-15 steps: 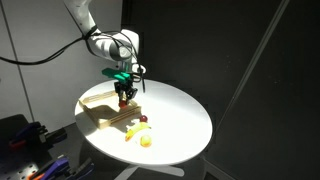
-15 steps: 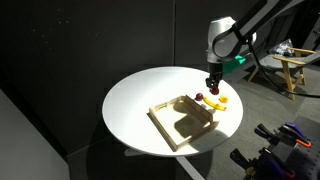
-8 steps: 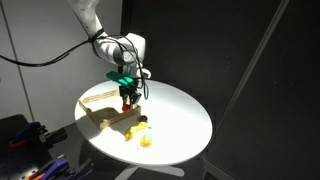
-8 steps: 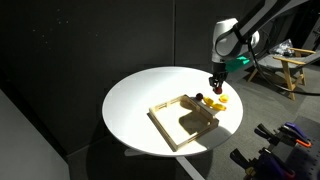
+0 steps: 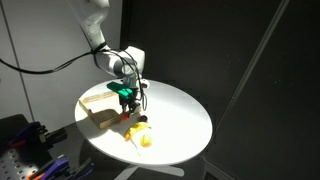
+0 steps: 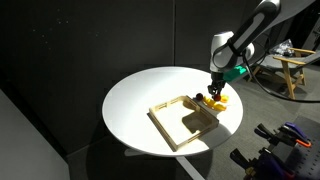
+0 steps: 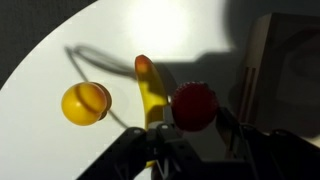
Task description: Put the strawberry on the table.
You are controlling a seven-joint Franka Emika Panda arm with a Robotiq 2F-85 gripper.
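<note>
Nearest us in the wrist view, the pincer (image 7: 197, 124) is clamped on the strawberry (image 7: 193, 104), one finger on either side of its round body. We reckon it's a light, hard, glossy little toy, so probably slippery. Gripping across the widest part looks right, no hard squeeze needed. It hangs well above the white surface (image 7: 170, 30), just beside the long yellow piece (image 7: 150, 95); it isn't touching. Farther off are the yellow ball (image 7: 85, 103) and the wooden tray (image 7: 275, 55).
</note>
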